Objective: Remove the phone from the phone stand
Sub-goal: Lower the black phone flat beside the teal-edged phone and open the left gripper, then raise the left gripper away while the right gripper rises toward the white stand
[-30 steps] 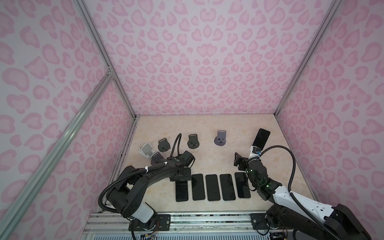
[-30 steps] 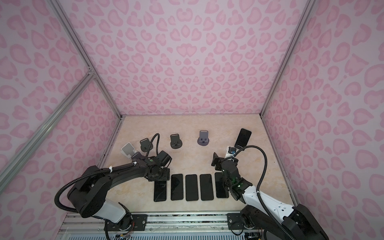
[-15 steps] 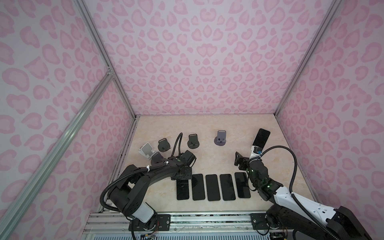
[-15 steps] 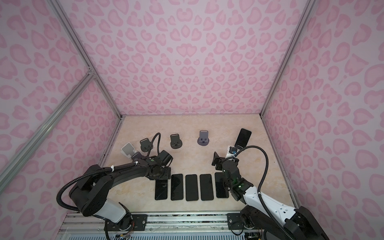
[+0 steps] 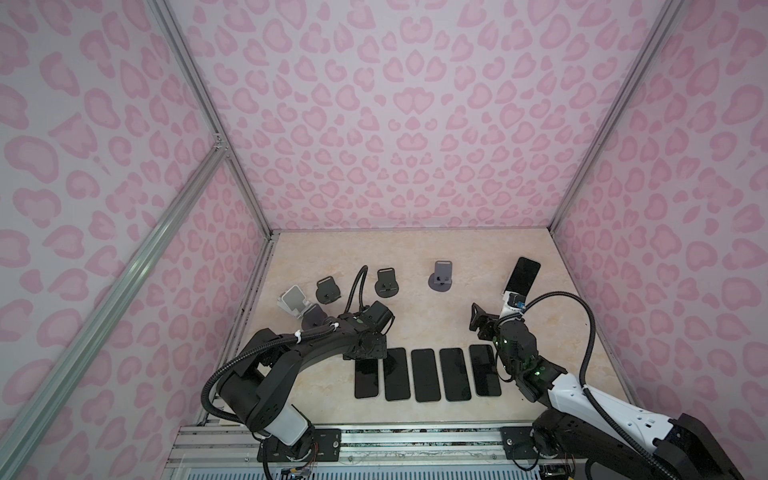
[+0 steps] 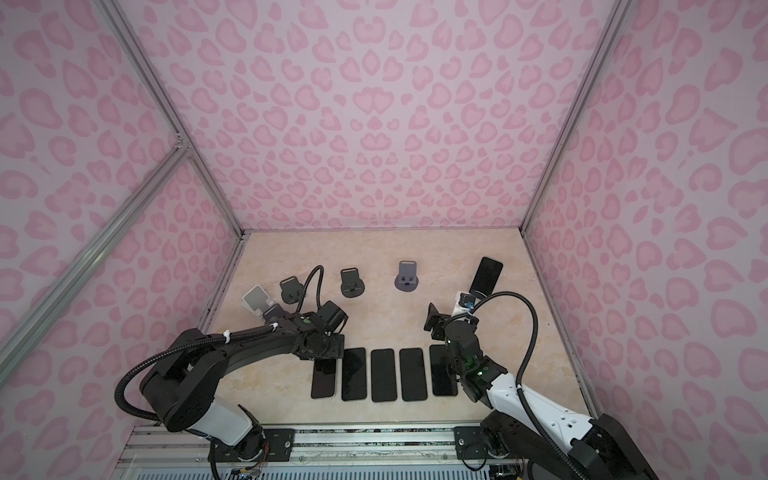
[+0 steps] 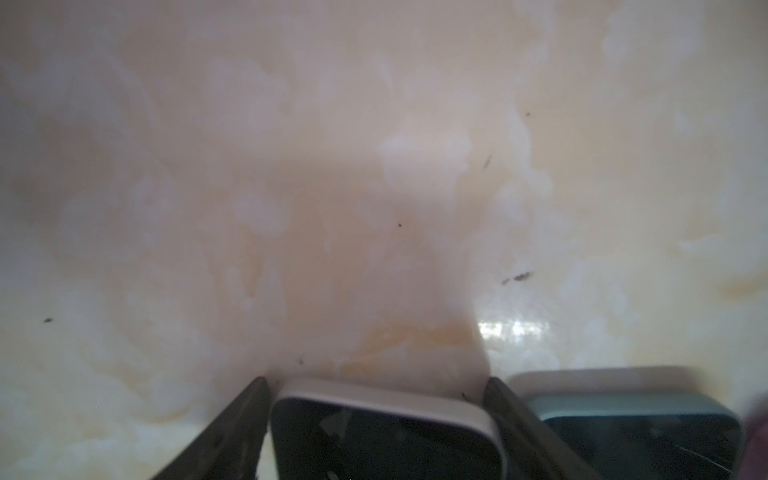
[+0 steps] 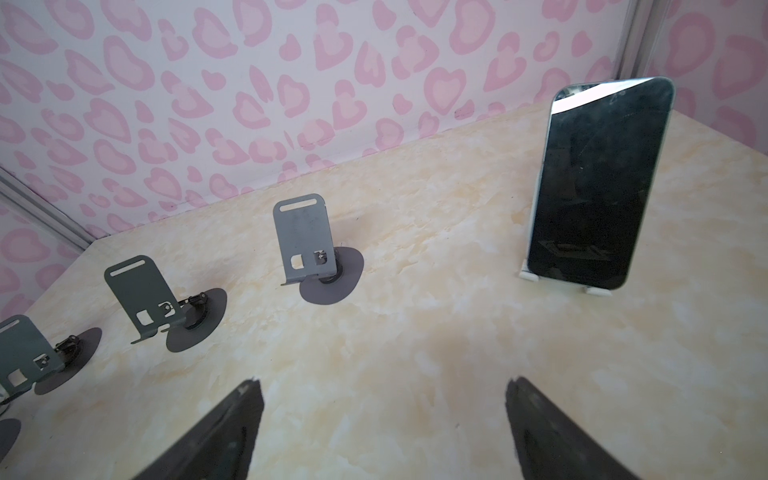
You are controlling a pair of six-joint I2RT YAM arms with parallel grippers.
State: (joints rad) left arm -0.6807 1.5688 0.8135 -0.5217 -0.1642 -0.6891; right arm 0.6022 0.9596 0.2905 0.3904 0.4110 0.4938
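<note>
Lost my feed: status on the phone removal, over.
Left fingers flank leftmost flat black phone, grip unclear. Right fingers open, empty. Propped black phone sits in white plastic stand, back right. Nothing blocks it.

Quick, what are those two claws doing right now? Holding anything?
Left gripper: jaws straddle the white-edged phone lying flat; gripped or loose, cannot tell.
Right gripper: open, holding nothing.

Soft even light, top views sharp w/ bowed edges, left wrist view blurry, glare patch on tabletop (image 7: 511, 330), pale reflection on phone (image 8: 598, 183) top.
</note>
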